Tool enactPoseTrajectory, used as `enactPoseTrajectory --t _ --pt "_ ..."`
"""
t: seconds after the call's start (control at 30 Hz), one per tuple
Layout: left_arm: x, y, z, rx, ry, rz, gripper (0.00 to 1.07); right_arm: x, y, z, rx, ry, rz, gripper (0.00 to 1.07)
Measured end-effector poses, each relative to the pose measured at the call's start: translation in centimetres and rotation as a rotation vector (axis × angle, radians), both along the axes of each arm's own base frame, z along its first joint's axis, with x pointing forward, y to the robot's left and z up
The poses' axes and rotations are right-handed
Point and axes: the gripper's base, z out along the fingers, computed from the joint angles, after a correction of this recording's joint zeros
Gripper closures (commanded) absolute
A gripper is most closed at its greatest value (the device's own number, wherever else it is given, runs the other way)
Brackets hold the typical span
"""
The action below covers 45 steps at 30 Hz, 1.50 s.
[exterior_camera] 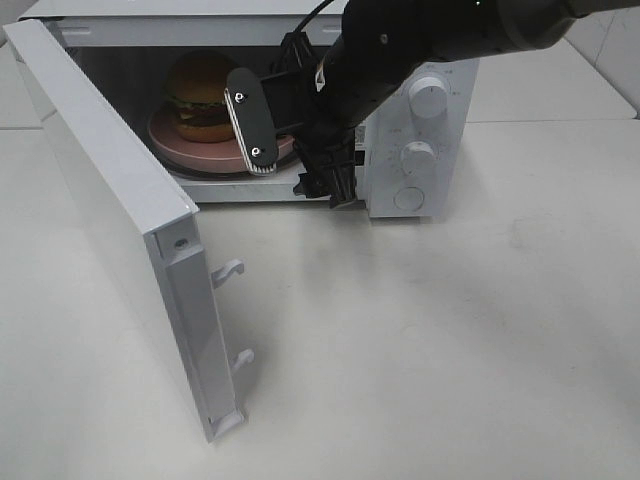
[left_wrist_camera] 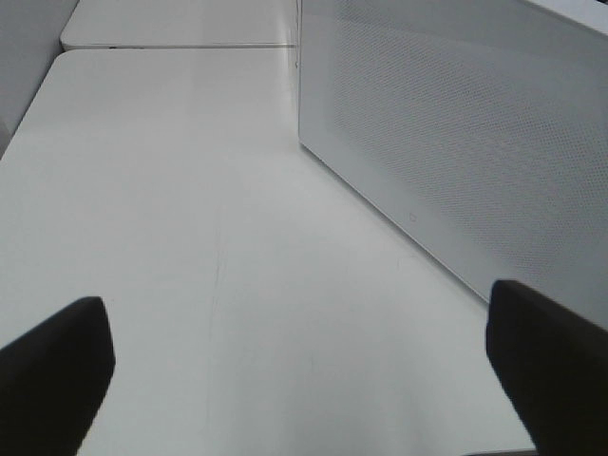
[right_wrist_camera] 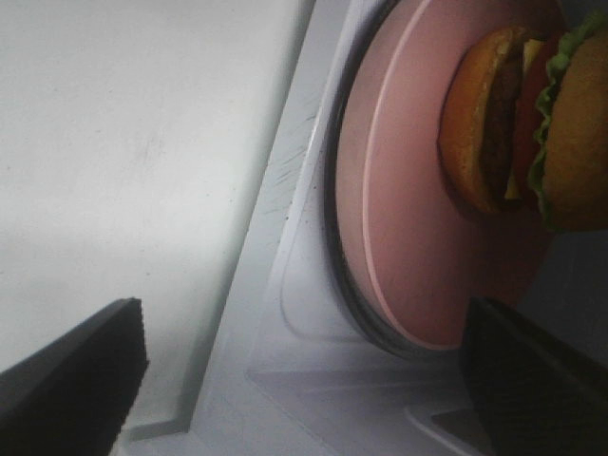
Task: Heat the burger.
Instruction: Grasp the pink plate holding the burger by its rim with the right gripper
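The burger (exterior_camera: 200,95) (right_wrist_camera: 532,123), with a brown bun, green lettuce and a dark patty, stands on a round pink plate (exterior_camera: 170,140) (right_wrist_camera: 399,190) inside the open microwave (exterior_camera: 420,190). My right gripper (exterior_camera: 290,150) (right_wrist_camera: 304,380) is at the oven's mouth, just in front of the plate's rim. It is open, with nothing between its fingers. My left gripper (left_wrist_camera: 304,370) shows only in the left wrist view. It is open and empty above the bare table, beside the outer face of the swung-out door (left_wrist_camera: 456,142).
The white microwave door (exterior_camera: 110,200) is swung wide toward the front left, its latch hooks (exterior_camera: 230,270) sticking out. Two knobs (exterior_camera: 428,97) and a button are on the panel at the oven's right. The pale table (exterior_camera: 450,350) spreads in front.
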Motion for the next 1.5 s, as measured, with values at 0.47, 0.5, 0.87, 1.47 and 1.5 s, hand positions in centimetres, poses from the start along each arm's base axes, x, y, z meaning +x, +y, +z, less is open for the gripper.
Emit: enactPoseTrajectory --t 0.47,0.5,0.87,1.47,1.5 --pt "0.0 0.0 0.0 0.000 0.000 0.000 0.07 2.6 1.9 -1.9 0.034 0.000 -0.034 0.24" --pt "0.0 0.0 0.0 0.000 0.000 0.000 0.07 2.6 1.9 -1.9 0.034 0.000 -0.034 0.24" --pt "0.0 0.0 0.0 0.000 0.000 0.000 0.07 3.9 2.8 -3.3 0.034 0.015 -0.050 0.26" --pt "0.0 0.0 0.0 0.000 0.000 0.000 0.07 6.8 4.8 -4.6 0.039 0.034 -0.103 0.28" --pt "0.0 0.0 0.0 0.000 0.000 0.000 0.07 6.8 4.8 -4.6 0.039 0.034 -0.103 0.28"
